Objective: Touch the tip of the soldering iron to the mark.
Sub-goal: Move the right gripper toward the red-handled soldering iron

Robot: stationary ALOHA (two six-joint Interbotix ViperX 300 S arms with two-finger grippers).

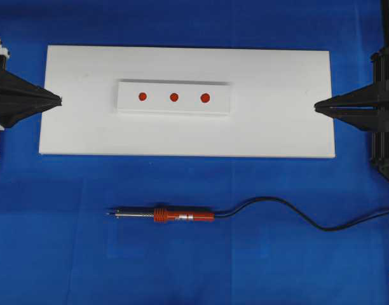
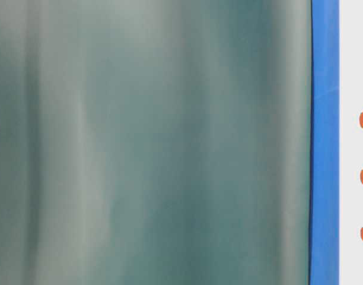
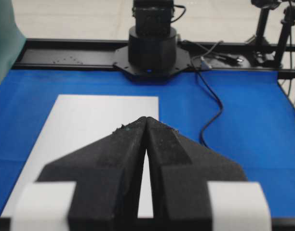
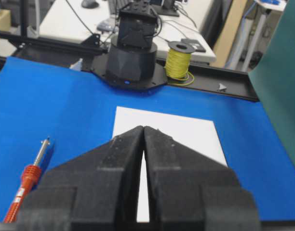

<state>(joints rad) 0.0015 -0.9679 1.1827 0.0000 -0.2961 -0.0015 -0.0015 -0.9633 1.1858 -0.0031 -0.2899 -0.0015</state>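
Facing inward at the board's (image 1: 182,136) ends, left gripper (image 1: 58,100) and right gripper (image 1: 316,107) jaws pressed together

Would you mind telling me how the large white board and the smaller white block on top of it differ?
The white board is wide and lies directly on the blue cloth; the white block is much smaller and sits on the board, near its middle.

The block carries three red marks in a row; the board's visible surface is plain.

The board's short ends reach towards the two arms; the block stays well clear of them.

Both are white, rectangular and flat.

Blue mat (image 1: 194,260); perhaps a green curtain (image 2: 152,142).
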